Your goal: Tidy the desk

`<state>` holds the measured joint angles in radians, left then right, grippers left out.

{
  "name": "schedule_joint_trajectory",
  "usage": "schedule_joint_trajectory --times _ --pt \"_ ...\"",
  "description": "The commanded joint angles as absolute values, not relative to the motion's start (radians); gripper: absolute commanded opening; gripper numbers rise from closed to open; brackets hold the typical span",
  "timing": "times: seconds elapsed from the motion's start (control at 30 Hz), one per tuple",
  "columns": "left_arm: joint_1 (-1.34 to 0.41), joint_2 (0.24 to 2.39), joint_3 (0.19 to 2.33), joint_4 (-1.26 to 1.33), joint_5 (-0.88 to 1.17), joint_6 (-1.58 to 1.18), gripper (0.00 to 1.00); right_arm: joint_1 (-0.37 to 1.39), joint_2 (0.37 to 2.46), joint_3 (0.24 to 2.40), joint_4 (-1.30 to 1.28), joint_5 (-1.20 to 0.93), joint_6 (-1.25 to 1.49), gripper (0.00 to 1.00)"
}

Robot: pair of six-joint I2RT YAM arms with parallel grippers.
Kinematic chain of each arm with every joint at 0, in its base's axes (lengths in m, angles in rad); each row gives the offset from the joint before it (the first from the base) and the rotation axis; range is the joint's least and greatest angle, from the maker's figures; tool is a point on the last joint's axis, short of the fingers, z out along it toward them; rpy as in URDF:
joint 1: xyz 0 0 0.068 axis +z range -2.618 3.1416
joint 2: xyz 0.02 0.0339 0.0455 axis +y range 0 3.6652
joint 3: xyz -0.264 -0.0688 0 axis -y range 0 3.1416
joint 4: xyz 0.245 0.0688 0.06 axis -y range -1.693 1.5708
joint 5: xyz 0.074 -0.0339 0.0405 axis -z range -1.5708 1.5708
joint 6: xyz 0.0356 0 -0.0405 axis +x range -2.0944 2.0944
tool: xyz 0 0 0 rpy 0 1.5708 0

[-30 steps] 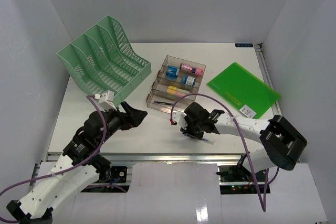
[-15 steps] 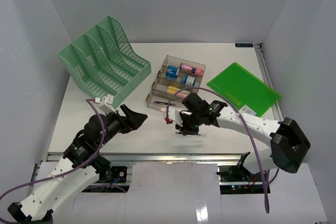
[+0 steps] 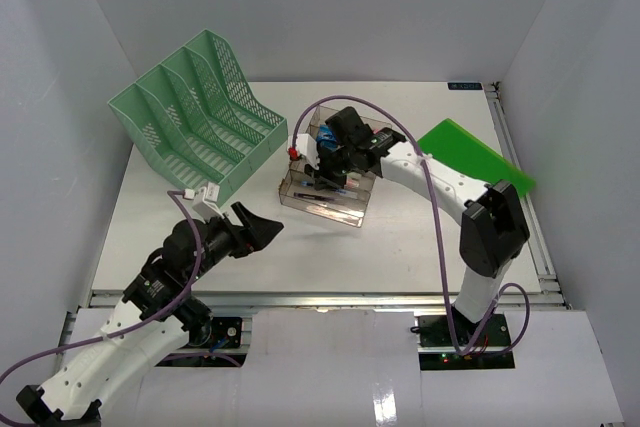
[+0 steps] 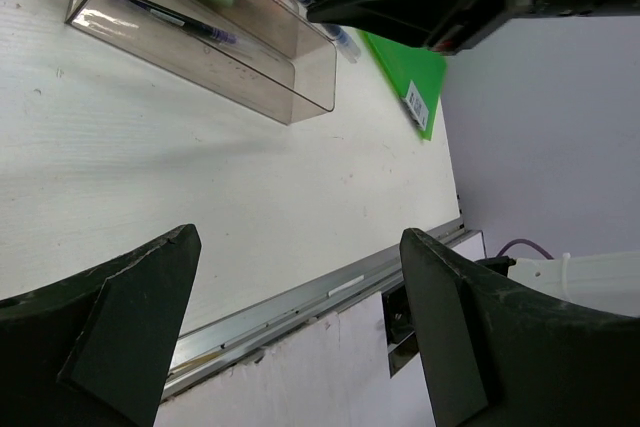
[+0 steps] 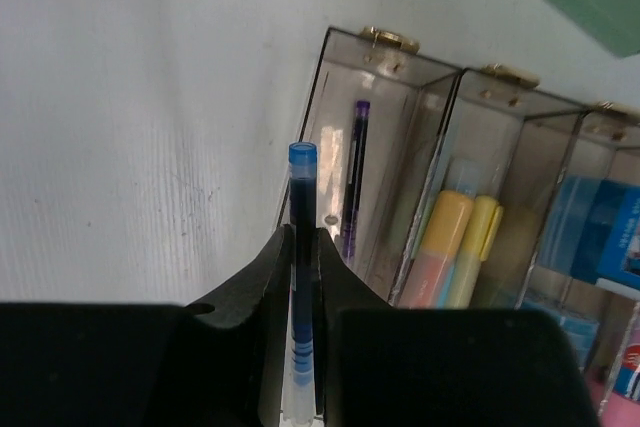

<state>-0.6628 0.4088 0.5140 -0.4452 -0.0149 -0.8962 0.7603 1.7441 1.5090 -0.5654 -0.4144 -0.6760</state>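
Note:
The desk (image 3: 200,237) is a white tabletop with a silver rail along its front. My right gripper (image 3: 322,175) is shut on a blue pen (image 5: 302,197) and holds it just above the front, lowest compartment of the clear smoky tiered tray (image 3: 350,215). In the right wrist view the gripper (image 5: 303,237) grips the pen mid-barrel, and the pen's tip is over the tray's near wall (image 5: 440,117). A purple pen (image 5: 352,177) lies in that compartment. My left gripper (image 3: 258,222) is open and empty above the desk's front left, and is wide open in its wrist view (image 4: 298,237).
A mint-green mesh file rack (image 3: 195,112) stands at the back left. A green folder (image 3: 470,152) lies at the right, partly under my right arm. Yellow and pink highlighters (image 5: 450,247) and blue items fill the tray's higher tiers.

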Motion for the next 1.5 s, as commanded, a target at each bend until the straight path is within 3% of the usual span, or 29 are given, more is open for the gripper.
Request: schedule_joint_trajectory --times 0.0,0.13,0.3,0.4,0.63,0.73,0.9,1.1,1.37,1.47 --pt "-0.66 0.396 0.492 -0.438 -0.002 -0.898 0.92 0.733 1.822 1.587 -0.574 -0.372 -0.657 0.12" --pt "-0.66 0.392 0.481 -0.433 0.036 -0.894 0.92 0.71 1.867 1.588 -0.56 -0.362 -0.653 0.19" --pt "-0.66 0.396 0.463 -0.41 0.053 -0.892 0.92 0.7 1.867 1.553 -0.561 -0.382 -0.651 0.46" --pt "-0.66 0.394 0.453 -0.398 0.07 -0.893 0.92 0.695 1.839 1.529 -0.561 -0.396 -0.642 0.56" --pt "-0.66 0.391 0.432 -0.37 0.102 -0.887 0.93 0.625 1.683 1.464 -0.557 -0.354 -0.599 0.62" --pt "-0.66 0.394 0.395 -0.327 0.129 -0.886 0.93 0.55 1.501 1.33 -0.501 -0.225 -0.57 0.9" --pt "-0.66 0.404 0.324 -0.208 0.183 -0.908 0.93 0.395 1.325 1.002 -0.378 -0.044 -0.623 0.9" --pt "-0.66 0.433 0.299 -0.143 0.217 -0.909 0.93 0.239 1.253 0.833 -0.3 -0.046 -0.701 0.9" --pt "-0.66 0.394 0.266 -0.146 0.232 -0.932 0.93 0.218 1.381 0.705 -0.11 0.14 -0.807 0.99" --pt "-0.66 0.366 0.258 -0.158 0.226 -0.94 0.93 0.218 1.454 0.711 -0.047 0.201 -0.807 0.93"
